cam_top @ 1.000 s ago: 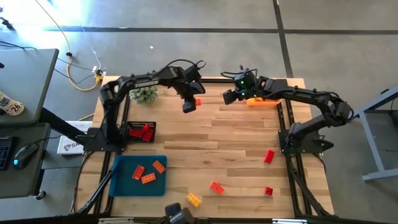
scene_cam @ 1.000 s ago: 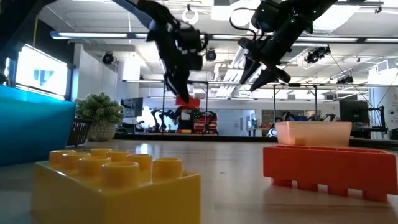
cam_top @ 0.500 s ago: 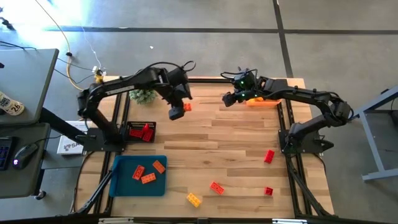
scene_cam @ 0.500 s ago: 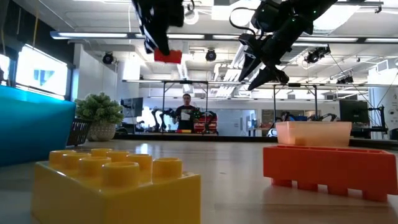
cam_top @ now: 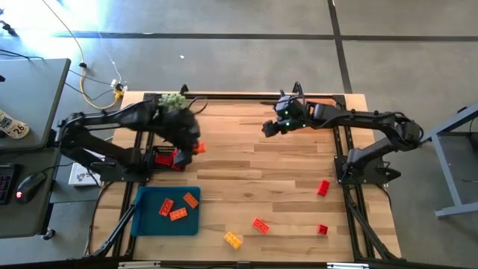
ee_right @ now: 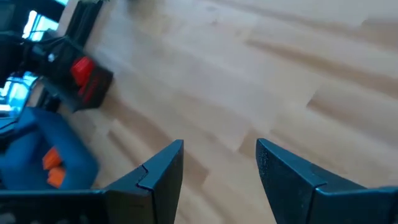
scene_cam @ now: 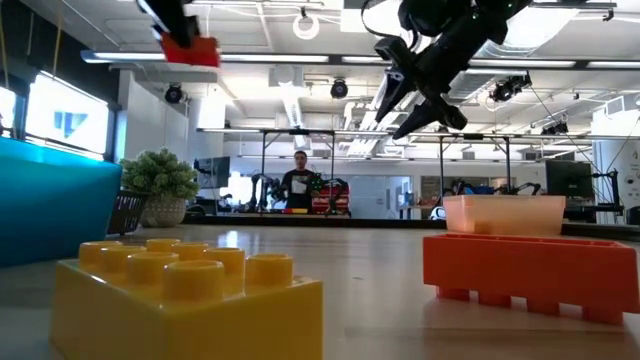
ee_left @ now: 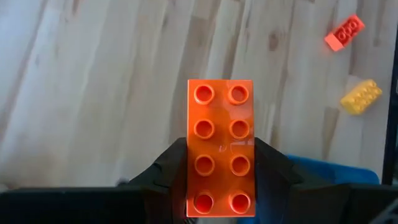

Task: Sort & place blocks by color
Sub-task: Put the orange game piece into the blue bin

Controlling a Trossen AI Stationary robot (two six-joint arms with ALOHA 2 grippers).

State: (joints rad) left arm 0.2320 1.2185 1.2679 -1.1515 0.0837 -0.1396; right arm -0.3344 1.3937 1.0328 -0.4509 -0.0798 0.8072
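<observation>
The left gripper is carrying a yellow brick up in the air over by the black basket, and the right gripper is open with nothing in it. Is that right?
Almost. The brick in the left gripper is orange-red, not yellow; the left wrist view shows it clamped between the fingers. The rest holds: it hangs in the air by the black basket, and the right gripper is open and empty.

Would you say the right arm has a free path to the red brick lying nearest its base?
Probably yes. The right gripper hangs open and empty above bare wood, and the red brick lies alone on the table beside that arm's base, with nothing between them. The left gripper, holding an orange brick, is far across.
</observation>
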